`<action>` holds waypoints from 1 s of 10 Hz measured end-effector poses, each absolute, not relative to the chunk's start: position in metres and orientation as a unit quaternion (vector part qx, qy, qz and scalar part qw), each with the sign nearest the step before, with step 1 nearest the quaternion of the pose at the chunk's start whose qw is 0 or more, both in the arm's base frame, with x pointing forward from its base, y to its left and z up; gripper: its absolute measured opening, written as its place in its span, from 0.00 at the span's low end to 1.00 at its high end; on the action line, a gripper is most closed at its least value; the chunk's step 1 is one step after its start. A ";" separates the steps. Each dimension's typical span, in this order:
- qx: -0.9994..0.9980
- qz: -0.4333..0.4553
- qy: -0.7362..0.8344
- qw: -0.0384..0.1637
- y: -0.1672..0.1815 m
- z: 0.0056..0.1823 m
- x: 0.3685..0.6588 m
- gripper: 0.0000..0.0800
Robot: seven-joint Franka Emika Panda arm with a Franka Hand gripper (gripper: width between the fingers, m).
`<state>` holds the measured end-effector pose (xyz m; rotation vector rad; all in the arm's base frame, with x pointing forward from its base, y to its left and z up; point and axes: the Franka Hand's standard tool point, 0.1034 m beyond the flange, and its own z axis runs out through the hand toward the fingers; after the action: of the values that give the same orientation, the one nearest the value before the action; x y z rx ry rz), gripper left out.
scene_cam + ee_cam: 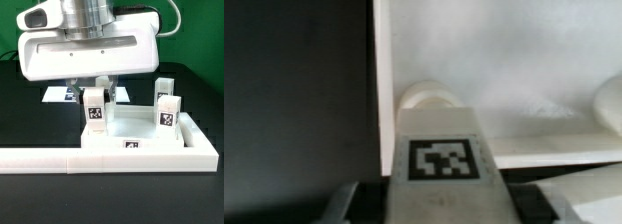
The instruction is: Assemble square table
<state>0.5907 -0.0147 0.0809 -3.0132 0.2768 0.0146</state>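
The white square tabletop lies in the middle with its raised rim and a small tag on the front edge. My gripper is shut on a white tagged leg and holds it upright over the tabletop's corner on the exterior view's left. A second tagged leg stands on the corner on the exterior view's right. In the wrist view the held leg sits between my fingers, above the tabletop. A rounded bump lies just beyond it, and the second leg shows at the edge.
A long white L-shaped rail runs along the front of the tabletop and up its side on the exterior view's right. The marker board lies behind on the black table. A green wall is at the back.
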 end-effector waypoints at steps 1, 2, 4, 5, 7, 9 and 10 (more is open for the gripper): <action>-0.993 -0.006 0.105 0.056 -0.014 0.081 0.589 0.36; -0.993 -0.023 0.105 0.052 -0.014 0.081 0.588 0.36; -0.982 -0.054 0.173 0.053 -0.009 0.080 0.588 0.36; -0.970 -0.076 0.222 0.057 -0.004 0.079 0.589 0.36; -0.951 -0.085 0.288 0.068 0.000 0.079 0.590 0.36; -0.939 -0.083 0.326 0.073 0.000 0.079 0.591 0.36; -0.923 -0.079 0.368 0.078 -0.001 0.079 0.590 0.36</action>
<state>0.5904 -0.0008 0.0788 -2.7640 1.1009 -0.2376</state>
